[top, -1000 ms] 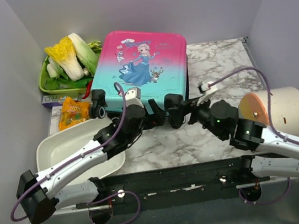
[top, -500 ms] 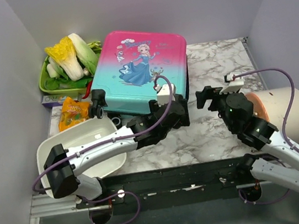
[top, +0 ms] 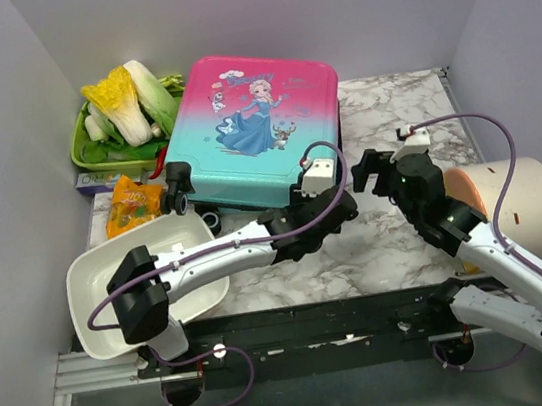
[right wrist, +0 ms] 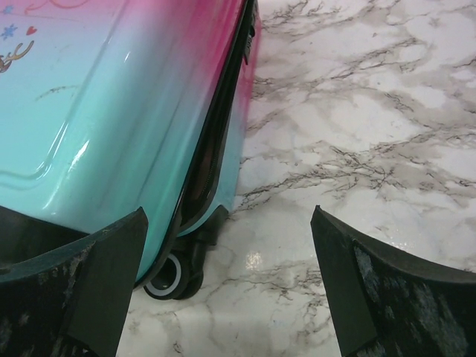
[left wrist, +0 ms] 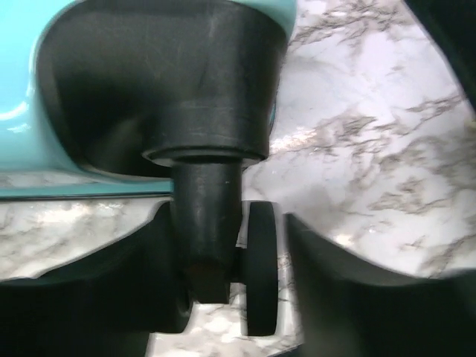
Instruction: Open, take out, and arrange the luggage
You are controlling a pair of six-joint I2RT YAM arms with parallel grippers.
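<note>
The luggage (top: 251, 130) lies flat on the tabletop (top: 399, 104), print side up, toward the back and left of centre. Its wheels face the arms. In the right wrist view the dark seam (right wrist: 216, 126) between the two shells gapes wider toward the near corner, so the case looks slightly ajar.

The left hand (top: 338, 204) reaches across to the near right corner of the luggage. Its wrist view shows the corner wheel (left wrist: 260, 268) and its stem (left wrist: 204, 216) sitting between the fingers. One finger is up against the stem. The other stands off the wheel with bare marble showing between them, so the hand is open around the wheel and grips nothing.

The right hand (top: 372, 171) hovers just beside the luggage's right side, close to the left hand. Its fingers are spread wide over bare tabletop, empty, and the seam and another wheel (right wrist: 167, 279) lie within its view.

By my reading the task has barely started. Opening is the step in hand. Nothing is out of the case, and whatever is inside cannot be seen. Opening, taking out and arranging are all left to do.
</note>
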